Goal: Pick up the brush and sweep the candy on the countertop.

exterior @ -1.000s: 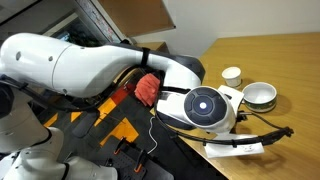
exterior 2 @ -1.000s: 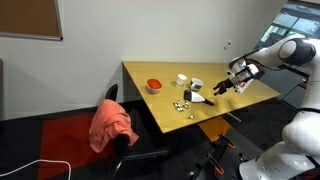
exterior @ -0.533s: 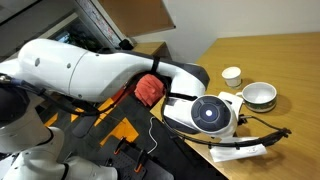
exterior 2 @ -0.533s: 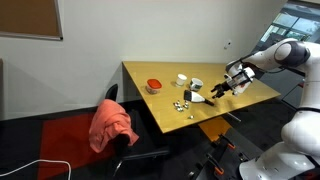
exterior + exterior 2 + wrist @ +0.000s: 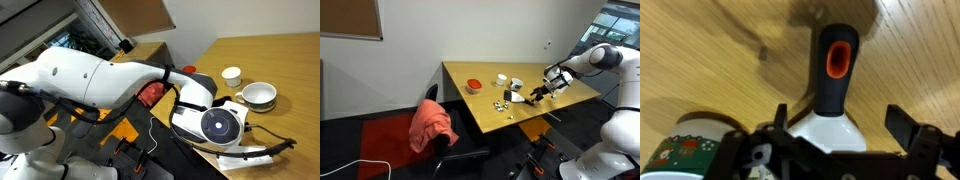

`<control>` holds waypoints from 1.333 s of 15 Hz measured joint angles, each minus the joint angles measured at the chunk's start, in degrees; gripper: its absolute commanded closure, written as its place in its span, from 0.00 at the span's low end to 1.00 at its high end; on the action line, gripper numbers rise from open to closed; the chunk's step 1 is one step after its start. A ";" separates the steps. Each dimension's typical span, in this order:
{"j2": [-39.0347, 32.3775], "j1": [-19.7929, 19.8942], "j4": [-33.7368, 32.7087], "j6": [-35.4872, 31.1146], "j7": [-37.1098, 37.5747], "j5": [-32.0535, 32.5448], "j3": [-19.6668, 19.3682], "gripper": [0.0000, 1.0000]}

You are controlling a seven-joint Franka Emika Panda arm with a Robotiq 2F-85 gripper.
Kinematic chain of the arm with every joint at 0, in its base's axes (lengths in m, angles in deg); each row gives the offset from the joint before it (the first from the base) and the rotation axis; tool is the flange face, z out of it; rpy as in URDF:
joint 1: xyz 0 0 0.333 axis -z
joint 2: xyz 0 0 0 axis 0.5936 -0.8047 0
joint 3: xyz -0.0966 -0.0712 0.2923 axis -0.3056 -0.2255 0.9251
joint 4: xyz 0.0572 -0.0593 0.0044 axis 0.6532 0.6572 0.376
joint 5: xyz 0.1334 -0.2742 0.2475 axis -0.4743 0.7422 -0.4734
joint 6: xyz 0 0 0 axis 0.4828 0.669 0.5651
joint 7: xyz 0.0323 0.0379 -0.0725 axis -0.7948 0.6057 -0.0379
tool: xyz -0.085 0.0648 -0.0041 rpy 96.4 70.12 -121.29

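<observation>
Gripper set astride the brush, wrist view. The 2 black fingers stand wide apart, 1 on each side of the slim black handle. The finger on the right of the picture is clearly clear of the handle; the other is clear of it too. The handle's red end points toward the top of the picture, and the white head widens at the bottom edge, partly hidden by the gripper body. Beneath lies the tan wooden countertop. A patterned cup, green and red on white, sits at lower left, near the brush head.

In an exterior view, the brush lies near the middle of the countertop, with the gripper at its handle end. The candy, a cluster of tiny pieces, sits just beside the head, toward the front edge. A red round object lies well apart from both. An orange cloth hangs over a chair beside the table.

In an exterior view, the white arm fills the foreground; a pale cup and a bowl stand near each other behind the wrist.
</observation>
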 measured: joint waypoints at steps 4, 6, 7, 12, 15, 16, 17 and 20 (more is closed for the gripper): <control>-2.07 1.32 -2.09 0.00 -0.01 0.14 0.94 0.00; -3.09 1.86 -3.10 0.00 -0.01 0.23 1.46 0.00; -3.61 2.01 -3.55 0.01 -0.01 0.27 1.62 0.00; -5.95 2.55 -5.26 0.05 -0.01 0.85 2.14 0.00; -6.90 2.86 -5.79 0.05 -0.01 1.47 2.54 0.26; -7.12 2.98 -5.90 0.05 -0.01 1.64 2.71 0.34; -7.33 3.13 -6.08 0.05 -0.01 1.77 2.91 0.42; -7.71 3.43 -6.28 0.06 -0.01 2.37 3.26 0.64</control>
